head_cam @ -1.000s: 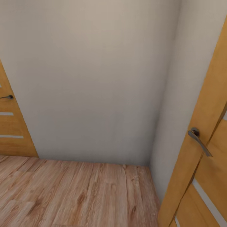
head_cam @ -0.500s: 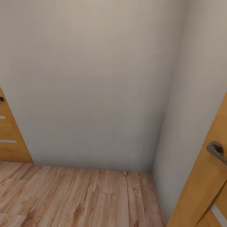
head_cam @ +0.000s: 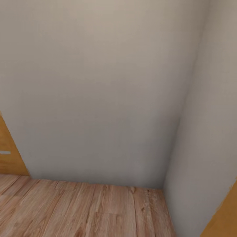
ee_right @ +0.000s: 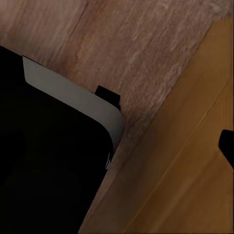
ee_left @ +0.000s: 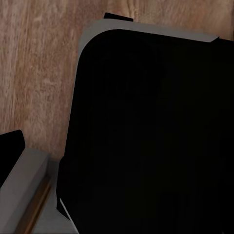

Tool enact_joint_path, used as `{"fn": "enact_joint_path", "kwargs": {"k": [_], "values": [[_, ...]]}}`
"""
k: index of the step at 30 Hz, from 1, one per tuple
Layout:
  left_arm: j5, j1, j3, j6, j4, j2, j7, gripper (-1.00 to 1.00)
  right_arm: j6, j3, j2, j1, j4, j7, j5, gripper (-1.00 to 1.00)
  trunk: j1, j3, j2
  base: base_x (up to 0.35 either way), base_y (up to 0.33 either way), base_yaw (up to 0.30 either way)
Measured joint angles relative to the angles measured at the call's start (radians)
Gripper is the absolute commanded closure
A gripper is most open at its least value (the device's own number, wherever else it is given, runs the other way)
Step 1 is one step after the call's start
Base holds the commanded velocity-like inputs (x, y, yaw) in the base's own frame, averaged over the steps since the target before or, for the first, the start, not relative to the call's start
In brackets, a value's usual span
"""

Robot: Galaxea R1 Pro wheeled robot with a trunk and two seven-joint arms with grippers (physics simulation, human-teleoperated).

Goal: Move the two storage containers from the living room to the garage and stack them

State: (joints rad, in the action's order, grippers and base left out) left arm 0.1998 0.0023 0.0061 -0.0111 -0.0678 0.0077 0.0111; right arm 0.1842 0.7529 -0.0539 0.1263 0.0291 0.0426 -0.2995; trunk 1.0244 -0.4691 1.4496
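The two storage containers are out of view, and so are the garage and its grey floor. I face a plain pale wall [head_cam: 98, 98] that meets a side wall in a corner [head_cam: 171, 177], above light wood planks [head_cam: 82, 210]. In the left wrist view a dark tip [ee_left: 9, 148] pokes in at the picture's edge beside my black, grey-trimmed base [ee_left: 156, 136]. The right wrist view shows a similar dark tip [ee_right: 227, 146] in front of an orange-wood door [ee_right: 185, 170]. Neither view shows how the fingers stand.
An orange-wood door with a pale stripe [head_cam: 7, 154] sits at the far left of the wall. A sliver of another orange door [head_cam: 225, 220] shows at the lower right, close to my base [ee_right: 44, 161]. The corner closes off the way ahead.
The whole head picture has shifted, so the camera moved: the wall looms larger, both doors have slid out toward the edges, and the right door's handle has left the frame.
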Motion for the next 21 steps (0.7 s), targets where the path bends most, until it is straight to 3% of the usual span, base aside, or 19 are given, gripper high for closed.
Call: {"fn": "enact_joint_path", "kwargs": {"k": [21], "values": [[0.0,0.0,0.001,0.0,0.0,0.0,0.0,-1.0,0.002,-0.003,0.001,0.0,-0.001,-0.001,-0.006,-1.0,0.0,0.0,0.0,0.275,0.0,0.266]]}}
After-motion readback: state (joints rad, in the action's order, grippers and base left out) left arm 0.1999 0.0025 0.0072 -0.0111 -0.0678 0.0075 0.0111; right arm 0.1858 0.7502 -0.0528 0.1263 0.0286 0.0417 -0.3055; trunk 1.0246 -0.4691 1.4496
